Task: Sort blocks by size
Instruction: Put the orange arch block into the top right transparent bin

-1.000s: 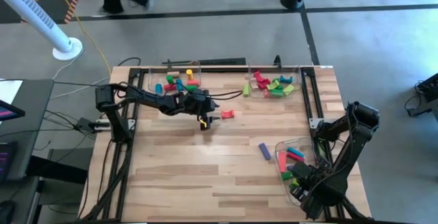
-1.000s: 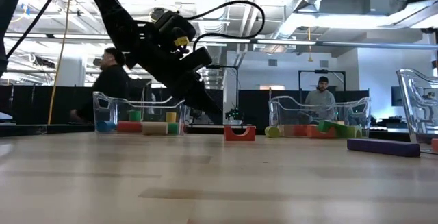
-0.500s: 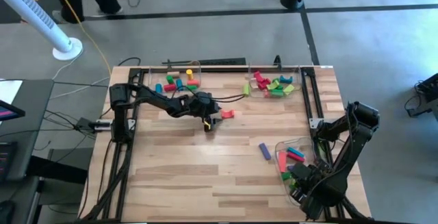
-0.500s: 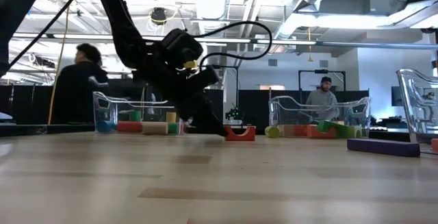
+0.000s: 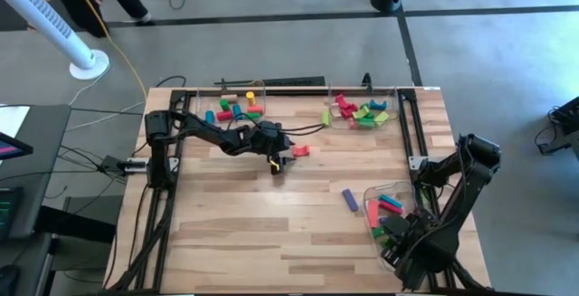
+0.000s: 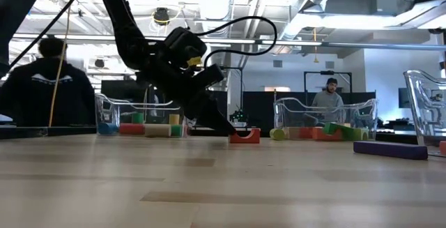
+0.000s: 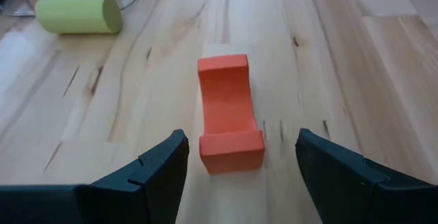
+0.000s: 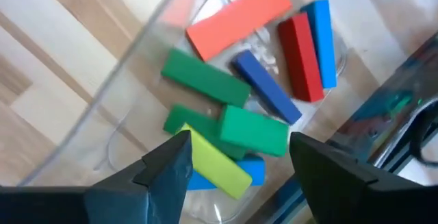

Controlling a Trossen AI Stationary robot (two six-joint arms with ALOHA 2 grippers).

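Left wrist view: left gripper (image 7: 239, 157) spread open, red notched block (image 7: 228, 112) framed; closure needed next. Right gripper (image 8: 236, 157) open, apparently empty, over tray (image 8: 109, 94).

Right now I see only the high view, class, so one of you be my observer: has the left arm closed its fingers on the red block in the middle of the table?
Observer: No. In the left wrist view the left gripper is open. The red block lies between its fingers and touches neither.
Operator: Is that block plain or shaped?
Observer: Shaped. The low view shows a notch in its top face, and it sits flat on the table.
Operator: And the right arm?
Observer: In the right wrist view the right gripper hangs open and empty over a clear tray holding long bars.
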